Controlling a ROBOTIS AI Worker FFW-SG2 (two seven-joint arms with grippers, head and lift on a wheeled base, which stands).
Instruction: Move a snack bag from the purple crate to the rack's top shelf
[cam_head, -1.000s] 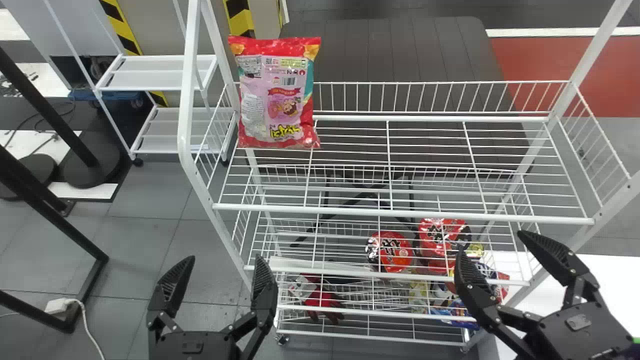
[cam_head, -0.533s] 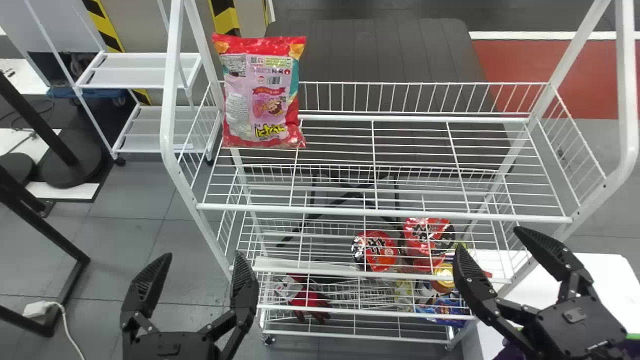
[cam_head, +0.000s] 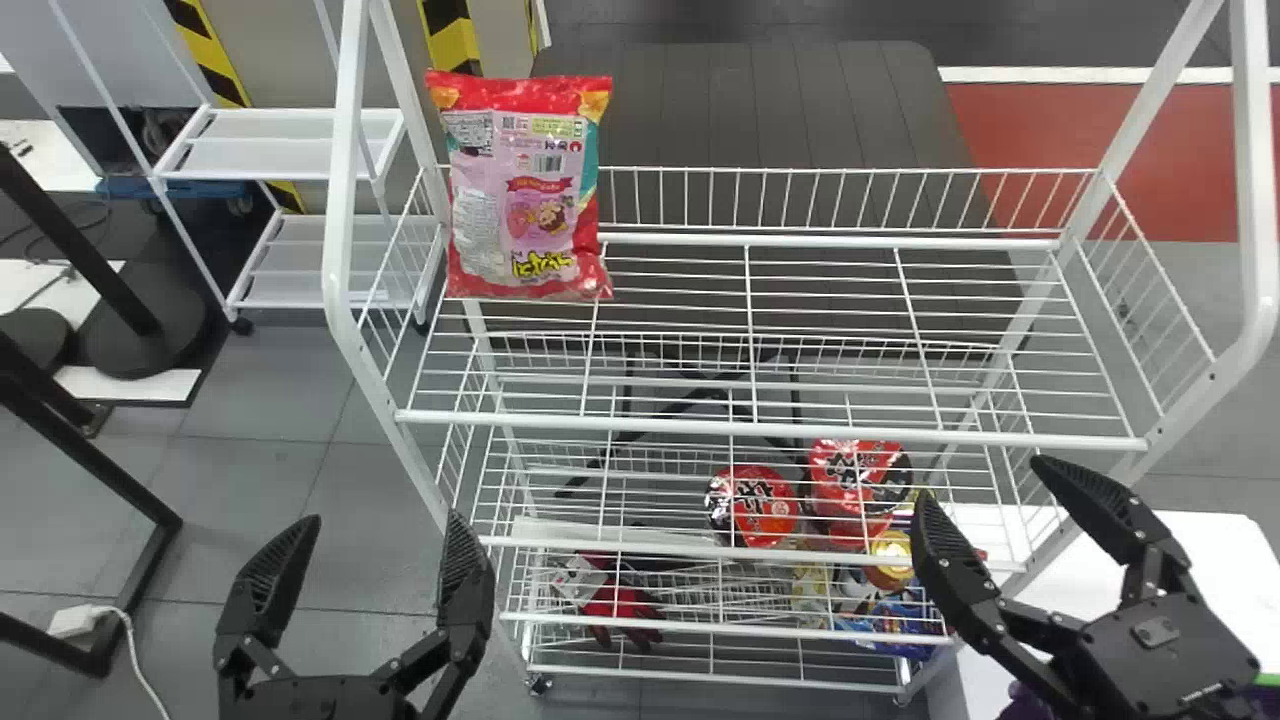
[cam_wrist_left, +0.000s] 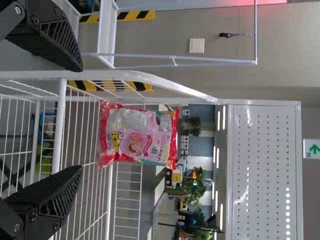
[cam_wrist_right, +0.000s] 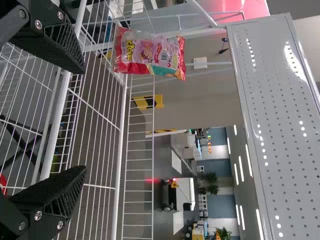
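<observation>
Nearest you, your left gripper (cam_head: 382, 518) is spread open and empty before the left end of the rack (cam_head: 770, 429), your right gripper (cam_head: 982, 478) likewise before its right end. Beyond them, red tubs (cam_head: 765, 505) sit under the rack's top shelf; farthest, the snack bag (cam_head: 525, 190) stands upright at that shelf's back left.

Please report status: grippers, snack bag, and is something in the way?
Left gripper and right gripper empty, jaws open. Snack bag upright on top shelf, left end. Front rail between grippers and bag.
</observation>
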